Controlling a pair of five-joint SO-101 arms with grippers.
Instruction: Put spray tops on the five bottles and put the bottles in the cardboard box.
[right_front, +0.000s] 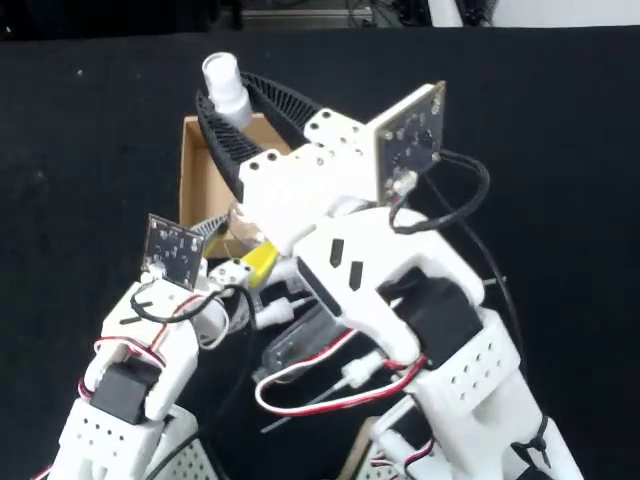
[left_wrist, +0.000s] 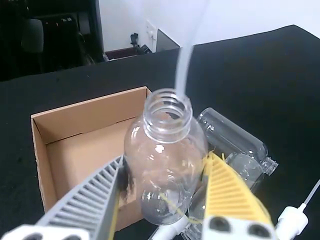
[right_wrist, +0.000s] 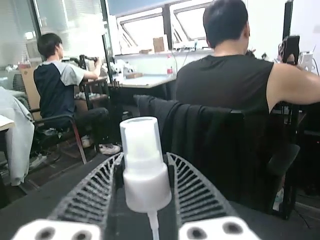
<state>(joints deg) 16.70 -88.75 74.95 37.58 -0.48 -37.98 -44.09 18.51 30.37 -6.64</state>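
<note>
Your left claw (left_wrist: 165, 162) is clamped on a clear, uncapped bottle (left_wrist: 166, 135) held upright in its grip, the cardboard box (left_wrist: 75, 120) just beyond, while your right claw (right_wrist: 145, 159) pinches the white spray top (right_wrist: 145, 172), whose thin tube (left_wrist: 184, 55) reaches down to that bottle's mouth.

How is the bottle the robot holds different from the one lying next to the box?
The held bottle stands upright in the left gripper; the lying bottle rests on its side beside the cardboard box. A thin tube reaches the held bottle's mouth; none nears the lying bottle's. Both are clear and capless.
</note>
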